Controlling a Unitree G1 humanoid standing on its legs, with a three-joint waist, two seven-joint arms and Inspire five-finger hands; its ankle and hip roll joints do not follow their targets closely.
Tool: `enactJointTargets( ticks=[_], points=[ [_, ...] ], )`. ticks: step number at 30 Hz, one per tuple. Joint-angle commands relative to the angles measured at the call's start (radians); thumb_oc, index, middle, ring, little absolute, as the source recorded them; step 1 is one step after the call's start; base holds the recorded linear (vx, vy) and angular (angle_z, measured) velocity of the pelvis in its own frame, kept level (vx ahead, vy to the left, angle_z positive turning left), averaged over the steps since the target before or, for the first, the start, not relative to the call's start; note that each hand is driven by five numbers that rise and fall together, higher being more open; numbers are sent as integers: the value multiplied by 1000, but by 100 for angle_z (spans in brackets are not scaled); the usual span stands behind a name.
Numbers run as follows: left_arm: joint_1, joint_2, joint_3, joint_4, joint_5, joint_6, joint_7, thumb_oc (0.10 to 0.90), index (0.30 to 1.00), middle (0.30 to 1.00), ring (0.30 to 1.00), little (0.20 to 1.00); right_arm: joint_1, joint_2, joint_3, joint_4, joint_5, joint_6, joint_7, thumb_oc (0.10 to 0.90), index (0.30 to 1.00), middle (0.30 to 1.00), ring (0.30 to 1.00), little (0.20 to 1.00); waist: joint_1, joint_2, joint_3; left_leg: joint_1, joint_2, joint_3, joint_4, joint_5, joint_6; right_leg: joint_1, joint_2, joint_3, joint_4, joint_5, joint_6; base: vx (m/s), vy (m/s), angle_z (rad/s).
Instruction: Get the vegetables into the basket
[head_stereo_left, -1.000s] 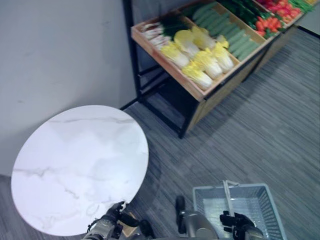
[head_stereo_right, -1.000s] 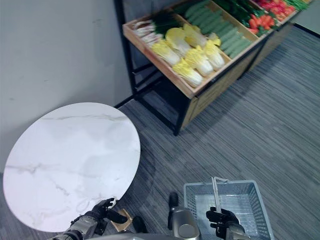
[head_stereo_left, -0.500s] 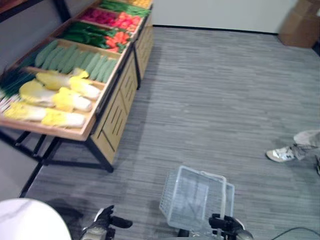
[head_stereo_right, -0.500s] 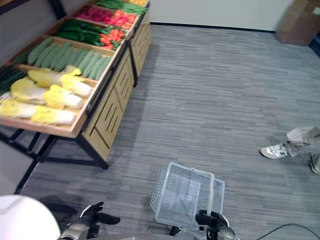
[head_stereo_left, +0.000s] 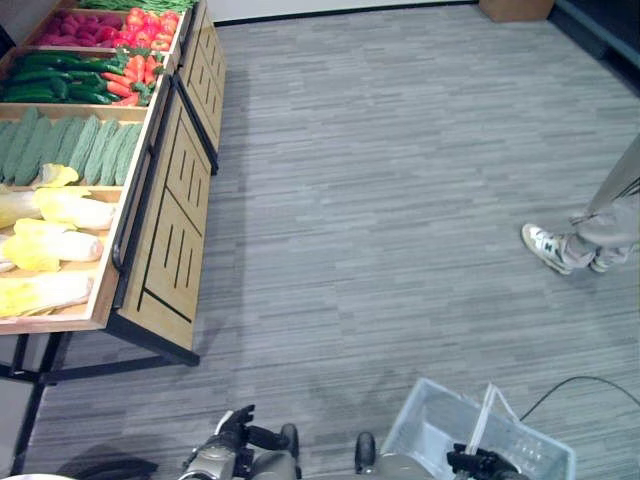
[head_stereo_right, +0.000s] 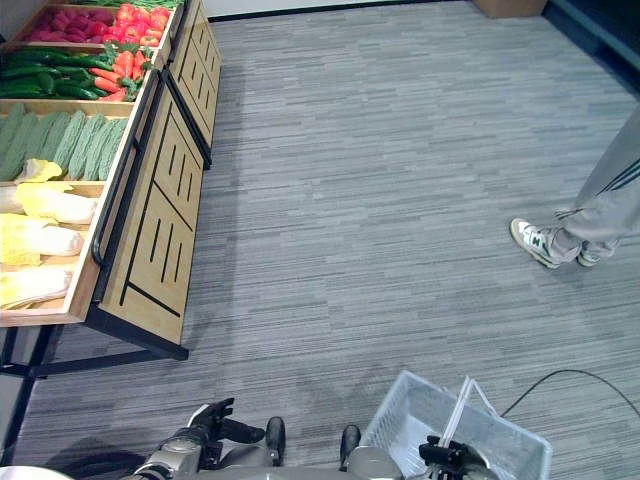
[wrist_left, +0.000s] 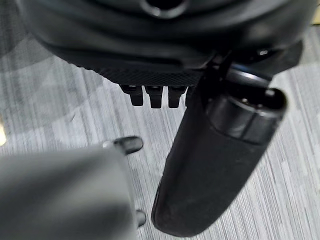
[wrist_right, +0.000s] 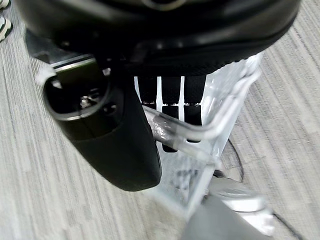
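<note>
Gripping one basket (head_stereo_right: 500, 435), right hand (wrist_right: 125, 145); left hand (head_stereo_left: 232, 440) empty.

One pale grey wire basket (head_stereo_left: 440, 440), lower right of the left eye view. One long wooden produce stand (head_stereo_left: 160, 215) along the left edge, five compartments in view: green beans, red vegetables (head_stereo_left: 100, 20), dark green vegetables (head_stereo_left: 45, 80), ridged pale green gourds (head_stereo_left: 70, 150), yellow cabbages (head_stereo_left: 55, 240); individual pieces too crowded to count. One person's legs with shoes (head_stereo_left: 560, 248), right edge.
</note>
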Motion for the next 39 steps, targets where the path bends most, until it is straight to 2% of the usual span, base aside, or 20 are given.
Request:
enactJointTargets(
  ticks=[1,7,17,27,28,29,30,31,32,33,34,36,37,38,39],
  points=[
    [18,12,-45,16,34,-5,9,900,1000,1000,1000,1000,4,5,14,-38,21,-30,10,400,300,300,300,300,19,-21,-8,-25,-55,8,21,-59,28,-12,-39,87,52,-69,86,9,60,11],
    [23,8,-48,23,47,-1,6,900,1000,1000,1000,1000,4,18,27,-8,8,-20,8,400,300,300,300,300,25,-25,-30,24,-59,34,-30,-54,34,17,-49,99,-8,-35,107,27,65,-7],
    [31,22,-27,51,73,6,10,900,1000,1000,1000,1000,3,25,27,23,-19,-4,14,400,300,300,300,300,26,-23,-57,73,-71,59,-47,-75,47,44,-66,120,-9,-30,123,38,57,-6],
    [42,27,-13,65,62,9,10,900,1000,1000,1000,1000,11,35,31,24,-21,-8,12,400,300,300,300,300,11,-22,-60,92,-55,73,-29,-89,42,29,-54,153,47,-59,107,33,-31,-8],
    [39,31,9,61,21,7,14,900,1000,1000,1000,1000,13,32,27,26,-18,-15,8,400,300,300,300,300,4,-32,-38,60,-49,59,67,-111,35,13,-37,186,74,-70,88,6,-167,2],
    [39,31,10,61,21,7,14,900,1000,1000,1000,1000,13,32,27,27,-18,-15,8,400,300,300,300,300,3,-31,-39,55,-49,58,74,-115,35,11,-37,185,76,-71,88,-3,-199,10],
    [42,32,30,62,-10,5,17,900,1000,1000,1000,1000,17,33,25,25,-12,-18,7,400,300,300,300,300,3,-39,-27,31,-51,56,142,-125,27,12,-33,191,80,-76,79,-2,-210,19],
    [39,35,46,60,-33,4,16,900,1000,1000,1000,1000,24,24,21,23,-5,-20,7,400,300,300,300,300,6,-54,6,-61,-40,58,337,-70,3,23,-23,185,92,-79,57,70,-420,20],
    [34,39,48,61,-52,2,20,900,1000,1000,1000,1000,39,15,13,29,13,-16,7,400,300,300,300,300,28,-78,51,-206,-62,32,554,5,14,41,-15,187,113,-84,23,166,-387,46],
    [40,36,54,65,-57,2,17,900,1000,1000,1000,1000,39,12,9,32,12,-11,9,400,300,300,300,300,29,-79,42,-231,-66,44,519,-12,26,51,-15,191,108,-90,23,404,-257,36],
    [55,32,72,71,-76,1,17,900,1000,1000,1000,1000,44,8,0,36,16,-10,10,400,300,300,300,300,41,-75,27,-264,-56,84,392,-29,31,88,-15,203,86,-110,34,471,-35,20],
    [71,19,76,73,-86,-7,24,900,1000,1000,1000,1000,53,3,1,28,11,-15,10,400,300,300,300,300,64,-49,15,-283,-32,96,164,22,15,134,-4,215,67,-142,47,543,34,-52],
    [69,7,67,80,-84,-4,32,900,1000,1000,1000,1000,53,2,9,19,3,-21,5,400,300,300,300,300,87,-45,14,-297,-30,75,3,70,-4,195,-25,232,54,-183,58,792,123,-74],
    [77,-3,61,95,-67,-1,39,900,1000,1000,1000,1000,45,-1,3,24,1,-17,2,400,300,300,300,300,95,-35,-16,-321,-11,104,-13,107,-27,263,-51,241,44,-213,72,864,154,-94],
    [99,-1,72,98,-66,4,41,900,1000,1000,1000,1000,40,-1,6,28,-14,-14,6,400,300,300,300,300,108,-29,-39,-299,-4,110,14,108,-15,286,-60,255,37,-221,83,816,210,-7]
  ],
)
